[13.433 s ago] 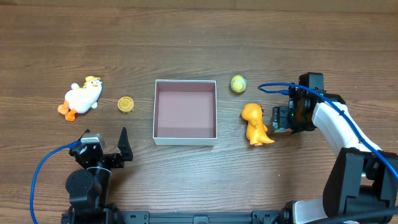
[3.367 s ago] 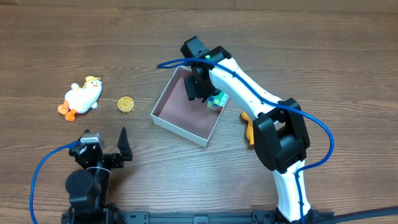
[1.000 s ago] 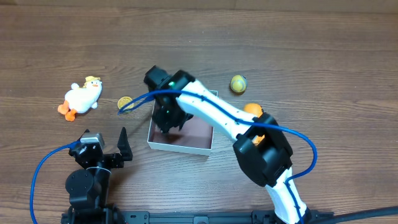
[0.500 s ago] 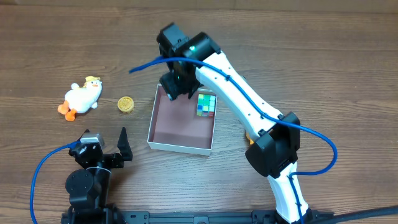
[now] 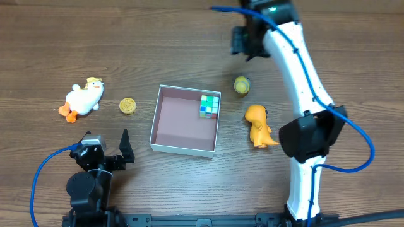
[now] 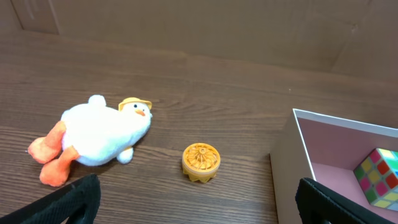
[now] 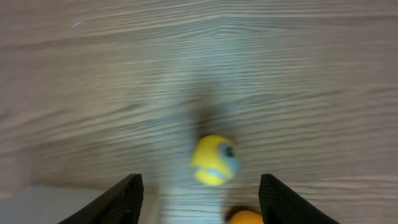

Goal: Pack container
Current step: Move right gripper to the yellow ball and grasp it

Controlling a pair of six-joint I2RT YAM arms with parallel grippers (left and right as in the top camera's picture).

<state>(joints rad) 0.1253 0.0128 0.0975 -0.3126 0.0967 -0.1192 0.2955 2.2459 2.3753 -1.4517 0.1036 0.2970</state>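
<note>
We look down on the wooden table point(image 7: 298, 56), its grain smeared by blur; a small yellow ball point(image 7: 214, 160) with a blue-grey mark lies on the wood, in line with the gap of the right gripper point(image 7: 200, 190); the two black fingertips point(image 7: 127, 198) stand wide apart with nothing clasped; an orange shape point(image 7: 245, 218) peeps up just below the ball; a pale patch point(image 7: 37, 204) fills the lower left, too blurred to name.

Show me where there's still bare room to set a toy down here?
Most of the container floor is bare; only the cube sits in its far right corner. The table beyond the duck and gold disc is open. Crowded: ball and dinosaur right of the container.
</note>
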